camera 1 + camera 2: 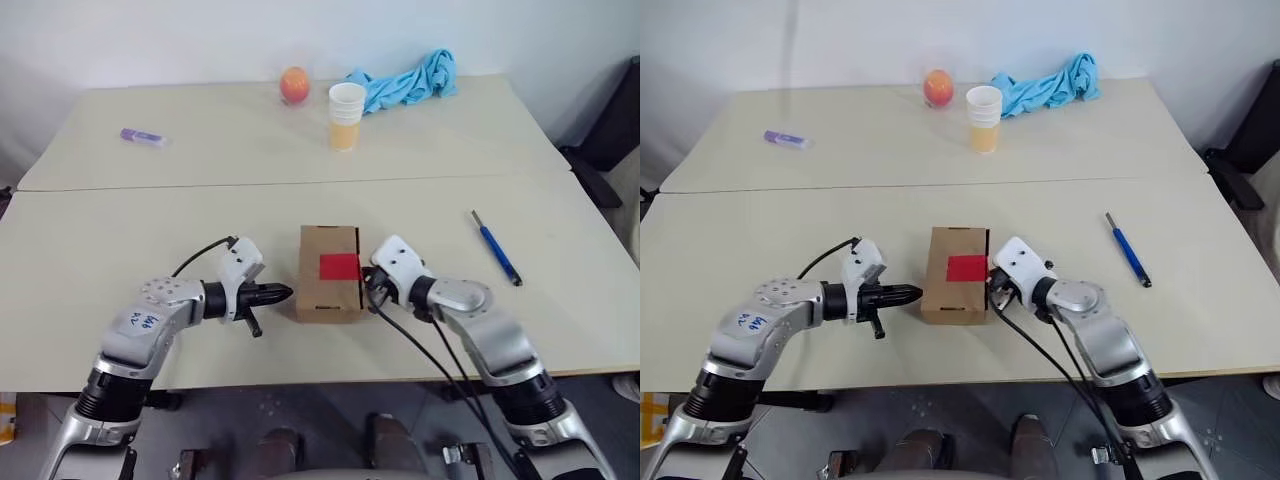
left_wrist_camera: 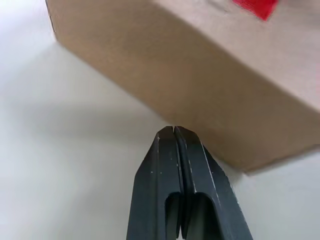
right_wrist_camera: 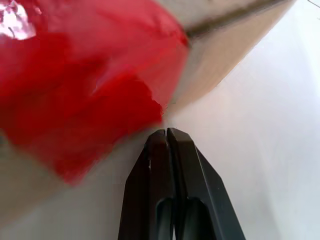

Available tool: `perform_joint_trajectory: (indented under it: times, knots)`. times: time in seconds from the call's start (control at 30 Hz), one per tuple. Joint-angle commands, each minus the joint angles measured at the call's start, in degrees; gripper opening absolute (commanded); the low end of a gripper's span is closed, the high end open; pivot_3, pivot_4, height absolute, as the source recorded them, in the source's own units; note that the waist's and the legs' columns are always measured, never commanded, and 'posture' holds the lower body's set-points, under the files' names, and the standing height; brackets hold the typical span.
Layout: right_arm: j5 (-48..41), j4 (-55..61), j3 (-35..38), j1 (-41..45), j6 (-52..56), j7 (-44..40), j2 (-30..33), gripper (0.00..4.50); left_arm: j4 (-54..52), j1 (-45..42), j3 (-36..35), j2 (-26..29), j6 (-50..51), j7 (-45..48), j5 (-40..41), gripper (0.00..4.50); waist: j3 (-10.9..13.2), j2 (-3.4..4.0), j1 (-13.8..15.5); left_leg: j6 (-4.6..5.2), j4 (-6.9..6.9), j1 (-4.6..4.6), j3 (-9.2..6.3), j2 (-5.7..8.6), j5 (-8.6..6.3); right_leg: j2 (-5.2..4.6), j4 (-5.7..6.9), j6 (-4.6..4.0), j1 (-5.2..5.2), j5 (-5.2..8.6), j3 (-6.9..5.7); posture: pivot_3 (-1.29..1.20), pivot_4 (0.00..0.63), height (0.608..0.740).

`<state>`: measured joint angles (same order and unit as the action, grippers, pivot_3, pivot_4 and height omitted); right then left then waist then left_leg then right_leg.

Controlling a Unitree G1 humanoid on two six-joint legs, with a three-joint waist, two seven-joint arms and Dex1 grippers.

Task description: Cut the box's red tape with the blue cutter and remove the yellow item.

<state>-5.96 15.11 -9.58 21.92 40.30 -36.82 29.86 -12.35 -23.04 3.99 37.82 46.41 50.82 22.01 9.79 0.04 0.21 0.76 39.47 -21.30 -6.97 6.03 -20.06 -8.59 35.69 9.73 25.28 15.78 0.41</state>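
While both grippers flank it with jaws pressed together, holding nothing, box (image 1: pixel 330 272) sits mid-table, red tape (image 1: pixel 339 266) on top; left gripper (image 1: pixel 283 294), right gripper (image 1: pixel 372 288); cutter (image 1: pixel 497 248) well right.

A: Both arms are reaching in from the sides, elbows out, forearms angled toward each other. The left gripper (image 1: pixel 285 293) points across toward the right, nearly level, tipped a touch downward.

B: And its jaws? In the left wrist view the two black fingers (image 2: pixel 192 170) are pressed flat together, nothing between them.

A: Same on the other side. The right gripper (image 1: pixel 372 290) aims back toward the left, wrist bent inward.

B: Jaws closed tight there too, tips meeting, holding nothing.
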Motion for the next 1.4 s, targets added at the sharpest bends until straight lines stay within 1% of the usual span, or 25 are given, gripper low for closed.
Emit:
perform_joint_trajectory:
  times: [0.03, 0.07, 0.1, 0.13, 0.17, 0.2, 0.23, 0.27, 0.33, 0.4, 0.43, 0.53, 0.63, 0.77, 0.93, 1.23, 1.4]
  knots:
    - [-8.9, 7.1, 10.9, -0.1, 11.8, -3.0, 3.1, 0.64, 1.8, -4.5, -2.1, 2.5, -1.5, 6.9, 4.0, 0.00, 0.0, 0.00, 0.2, 0.00, -0.01, -0.01, -0.02, -0.01, 0.00, 0.01, -0.02, 0.00, -0.01, 0.00, -0.01, 0.00, 0.150, 0.740]
    - [-11.6, 8.6, 13.3, 0.6, 16.8, -3.0, 3.3, 0.98, 2.7, -6.2, -2.7, 2.2, -1.5, 8.1, 5.3, 0.00, 0.0, 0.00, 0.3, 0.01, 0.00, -0.01, -0.02, 0.00, 0.00, 0.00, -0.07, 0.00, -0.02, 0.00, -0.02, 0.00, 0.150, 0.740]
    - [-14.1, 10.1, 15.7, 2.0, 25.1, -2.6, 3.3, 1.26, 3.6, -8.3, -3.0, 1.2, -2.6, 9.7, 6.7, 0.00, 0.0, 0.00, 0.3, 0.00, 0.00, -0.01, -0.03, -0.04, 0.00, 0.01, -0.06, 0.00, -0.03, 0.00, -0.03, 0.00, 0.150, 0.740]
    - [-16.8, 11.4, 17.8, 3.4, 30.9, -2.3, 2.6, 1.66, 4.4, -10.3, -3.1, 0.1, -3.3, 10.6, 7.6, 0.00, 0.0, 0.00, 0.3, 0.00, 0.00, 0.00, -0.03, -0.07, 0.00, 0.03, -0.06, 0.00, -0.05, 0.00, -0.05, 0.00, 0.150, 0.740]
    - [-19.0, 12.4, 20.8, 5.6, 37.7, -1.5, 0.4, 1.92, 5.4, -12.1, -2.7, -0.9, -3.6, 10.9, 7.9, 0.00, 0.0, 0.00, 0.3, 0.00, -0.01, 0.00, -0.03, -0.06, 0.00, 0.03, -0.06, 0.00, -0.04, 0.00, -0.05, 0.00, 0.150, 0.740]
    - [-20.1, 13.0, 23.4, 8.0, 44.3, -0.6, -2.2, 2.31, 6.6, -13.6, -2.0, -2.1, -4.5, 10.6, 7.3, 0.00, 0.0, 0.00, 0.0, -0.01, -0.01, -0.01, -0.03, -0.08, 0.00, 0.03, -0.06, 0.00, -0.04, 0.00, -0.05, 0.00, 0.150, 0.740]
    - [-21.1, 13.4, 25.5, 9.9, 48.0, 0.2, -4.7, 2.61, 7.9, -14.8, -1.1, -3.2, -5.5, 10.0, 6.2, 0.00, 0.0, 0.00, -0.4, -0.01, -0.02, 0.00, -0.02, -0.10, 0.00, 0.04, -0.06, -0.01, -0.04, -0.01, -0.06, 0.00, 0.150, 0.740]
    - [-21.6, 13.7, 27.1, 11.5, 50.7, 1.1, -6.7, 2.96, 9.2, -15.8, -0.1, -4.2, -6.5, 9.5, 5.2, 0.00, 0.0, 0.01, -0.5, -0.02, -0.07, 0.02, 0.00, -0.12, 0.00, 0.05, -0.05, -0.01, -0.02, 0.00, -0.05, 0.00, 0.150, 0.740]
    - [-23.2, 13.5, 27.6, 13.5, 52.1, 2.7, -9.6, 3.59, 12.6, -17.2, 3.1, -6.1, -10.2, 8.8, 1.5, 0.00, 0.0, 0.02, -0.5, -0.04, -0.21, 0.07, 0.02, -0.13, 0.01, 0.05, -0.04, -0.02, 0.02, 0.00, -0.04, 0.00, 0.150, 0.740]
    - [-24.1, 13.1, 26.9, 14.2, 52.2, 4.4, -11.1, 4.21, 14.9, -17.9, 5.4, -7.4, -12.7, 8.3, -1.2, 0.00, 0.0, 0.02, -0.5, -0.04, -0.25, 0.06, 0.06, -0.08, 0.02, 0.03, -0.02, -0.02, 0.10, 0.00, -0.04, 0.00, 0.150, 0.740]
    - [-24.5, 13.0, 26.6, 14.3, 52.2, 5.2, -11.4, 4.42, 15.6, -18.1, 5.9, -7.7, -13.4, 8.1, -1.8, 0.00, 0.0, 0.02, -0.5, -0.03, -0.26, 0.06, 0.06, -0.06, 0.02, 0.02, -0.01, -0.02, 0.11, 0.00, -0.04, 0.00, 0.150, 0.740]
    - [-24.8, 12.9, 25.0, 14.5, 52.2, 6.6, -11.5, 4.42, 16.8, -18.5, 6.7, -8.8, -14.2, 7.8, -2.8, 0.00, 0.0, 0.01, -0.5, 0.00, -0.26, -0.04, 0.06, 0.02, 0.02, -0.04, 0.00, -0.02, 0.20, 0.00, -0.04, 0.00, 0.150, 0.740]
    - [-23.8, 10.7, 22.6, 14.4, 49.7, 8.2, -11.7, 4.42, 17.9, -18.5, 8.8, -8.8, -16.1, 8.0, -5.4, 0.00, 0.0, 0.01, -0.5, 0.01, -0.26, -0.02, 0.06, 0.02, 0.02, -0.04, 0.02, -0.02, 0.19, 0.00, -0.04, 0.00, 0.150, 0.740]
    - [-23.2, 8.5, 18.8, 13.5, 46.0, 8.4, -8.7, 4.42, 17.9, -18.2, 8.9, -9.3, -16.2, 7.9, -6.2, 0.00, 0.0, 0.01, -0.5, 0.00, -0.24, -0.01, 0.08, 0.01, 0.02, -0.04, 0.05, -0.02, 0.19, 0.00, -0.03, 0.00, 0.150, 0.740]
    - [-23.7, 6.5, 17.1, 13.5, 44.6, 8.7, -7.9, 4.42, 17.3, -17.6, 8.6, -9.4, -15.7, 7.7, -6.5, 0.00, 0.0, 0.00, -0.5, 0.01, -0.23, 0.00, 0.08, 0.01, 0.02, -0.04, 0.05, -0.02, 0.18, 0.00, -0.03, 0.00, 0.150, 0.740]
    - [-24.8, 4.7, 17.8, 11.2, 44.0, 8.4, -3.8, 4.42, 16.5, -16.3, 8.6, -8.8, -15.0, 7.4, -6.9, 0.00, -0.1, -0.09, -0.3, 0.01, -0.23, 0.06, 0.06, 0.01, 0.03, -0.04, 0.05, -0.02, 0.11, 0.00, -0.03, 0.00, 0.150, 0.740]
    - [-25.7, 4.3, 18.5, 10.8, 44.1, 9.1, -3.4, 4.42, 16.4, -15.7, 8.9, -9.0, -14.9, 7.1, -7.2, 0.00, -0.1, -0.12, -0.2, 0.01, -0.23, 0.09, 0.05, 0.02, 0.03, -0.05, 0.03, -0.02, 0.06, 0.00, -0.04, 0.00, 0.150, 0.740]
